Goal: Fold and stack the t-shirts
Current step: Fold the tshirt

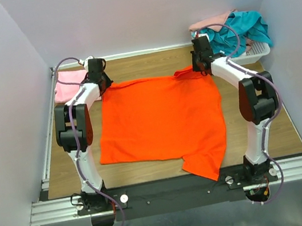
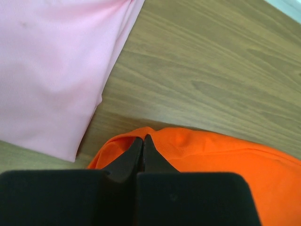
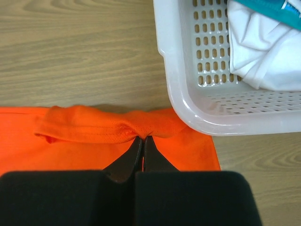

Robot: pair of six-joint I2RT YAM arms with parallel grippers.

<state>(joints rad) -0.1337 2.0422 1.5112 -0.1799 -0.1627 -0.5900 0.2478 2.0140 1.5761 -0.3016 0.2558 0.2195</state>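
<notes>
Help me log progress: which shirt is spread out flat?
The orange shirt, opened out in the middle. The pink one lies folded at far left; the teal one is bunched in the basket.

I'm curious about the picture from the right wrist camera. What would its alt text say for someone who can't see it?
The right pincer, black and shut, pinches a bunched edge of the orange t-shirt, which lies on a wooden table. Just beyond it, at the upper right, is the corner of a white mesh basket holding some white cloth.
</notes>
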